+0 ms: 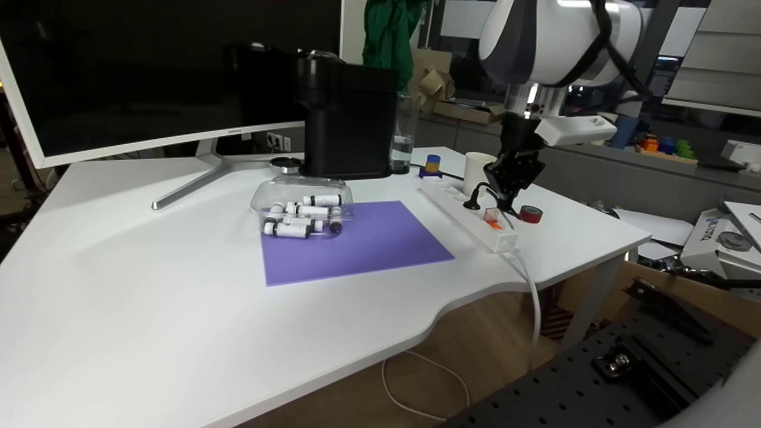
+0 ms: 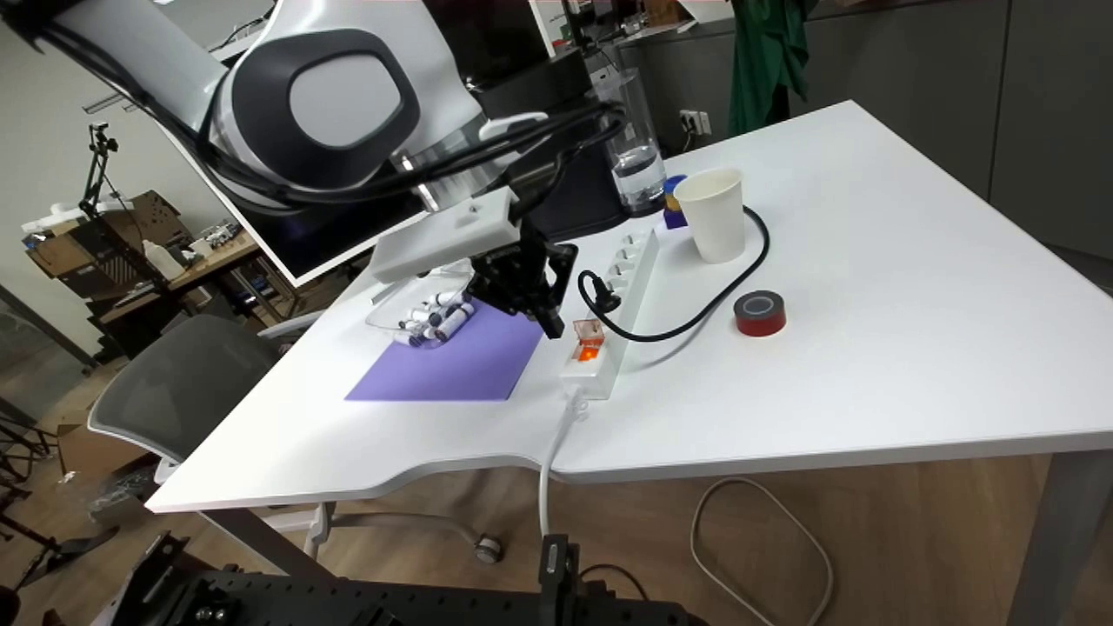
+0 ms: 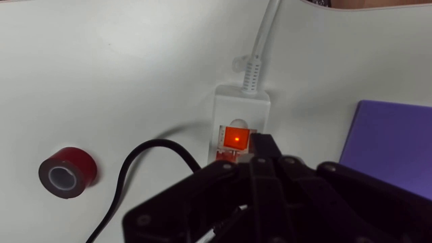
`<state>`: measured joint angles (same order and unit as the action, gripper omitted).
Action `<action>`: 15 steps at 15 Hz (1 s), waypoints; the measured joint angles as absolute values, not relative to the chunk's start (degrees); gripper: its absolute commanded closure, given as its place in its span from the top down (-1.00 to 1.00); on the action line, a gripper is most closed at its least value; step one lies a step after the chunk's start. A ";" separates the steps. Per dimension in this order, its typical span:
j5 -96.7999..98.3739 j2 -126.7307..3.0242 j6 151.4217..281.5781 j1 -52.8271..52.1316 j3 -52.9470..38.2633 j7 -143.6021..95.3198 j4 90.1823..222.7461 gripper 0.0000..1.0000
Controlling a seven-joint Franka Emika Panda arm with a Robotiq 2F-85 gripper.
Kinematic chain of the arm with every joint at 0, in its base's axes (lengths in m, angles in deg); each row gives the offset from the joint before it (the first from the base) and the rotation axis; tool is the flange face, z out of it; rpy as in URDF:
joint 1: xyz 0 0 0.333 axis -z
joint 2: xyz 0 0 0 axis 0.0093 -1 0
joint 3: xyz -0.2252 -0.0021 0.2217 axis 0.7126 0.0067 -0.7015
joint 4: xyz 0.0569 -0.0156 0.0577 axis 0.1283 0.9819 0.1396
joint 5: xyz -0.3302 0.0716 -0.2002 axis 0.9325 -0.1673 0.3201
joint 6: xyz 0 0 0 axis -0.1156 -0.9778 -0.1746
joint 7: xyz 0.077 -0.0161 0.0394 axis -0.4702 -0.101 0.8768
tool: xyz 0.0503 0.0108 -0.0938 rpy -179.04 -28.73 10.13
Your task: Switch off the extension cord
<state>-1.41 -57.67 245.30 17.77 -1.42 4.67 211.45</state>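
The extension cord is a long white power strip [image 1: 467,217] [image 2: 591,372] [image 3: 241,108] with several sockets, lying on the table. Its red switch [image 1: 494,225] [image 2: 587,354] [image 3: 237,138] glows orange-red near the cable end. A clear reddish flap [image 1: 491,214] [image 2: 589,331] stands open beside the switch. A black plug [image 1: 471,204] [image 2: 606,299] sits in a socket. A white cable [image 3: 266,28] leaves the strip's end. My gripper [image 1: 506,205] [image 2: 554,329] [image 3: 265,145] is shut and empty, pointing down close to the switch. In the wrist view the fingertips overlap the switch's right side; contact cannot be told.
A black cable [image 2: 722,300] loops beside the strip, near a red tape roll [image 2: 759,313] [image 3: 67,172] and a white cup [image 2: 715,217]. A purple mat [image 1: 368,244] and a clear box of vials [image 1: 302,208] lie opposite. A black machine [image 1: 357,119] and monitor [image 1: 148,71] stand behind.
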 measured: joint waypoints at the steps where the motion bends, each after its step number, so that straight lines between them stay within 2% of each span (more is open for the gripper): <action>1: -1.51 -58.11 245.44 17.99 -1.54 4.87 211.28 -0.98; 15: -2.10 -60.85 244.24 18.11 -1.82 4.92 208.66 -1.00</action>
